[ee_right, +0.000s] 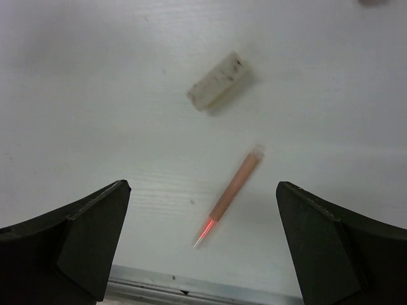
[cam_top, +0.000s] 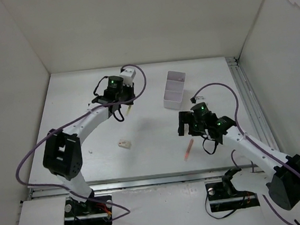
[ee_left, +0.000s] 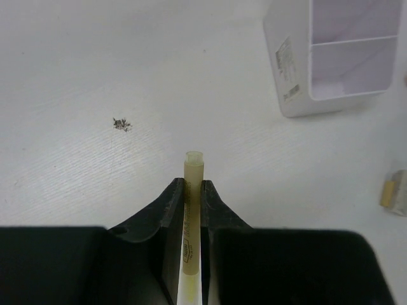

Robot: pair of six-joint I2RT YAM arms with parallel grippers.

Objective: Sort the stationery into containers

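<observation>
My left gripper [cam_top: 123,101] is shut on a yellow-green pen [ee_left: 193,162] and holds it above the table; its jaws [ee_left: 193,185] clamp the pen's barrel and the cap end sticks out past them. The white divided container [cam_top: 171,103] stands to its right and also shows in the left wrist view [ee_left: 286,70]. My right gripper [cam_top: 189,127] is open and empty, its jaws [ee_right: 201,190] wide apart above a red-orange pen [ee_right: 234,189] lying on the table [cam_top: 188,150]. A beige eraser block [ee_right: 217,81] lies beyond that pen.
The beige block [cam_top: 124,144] sits at mid-table. A tiny pale piece [cam_top: 90,150] lies left of it. A dark speck [ee_left: 121,124] marks the table. A metal rail [ee_right: 191,289] runs along the near edge. White walls enclose the table.
</observation>
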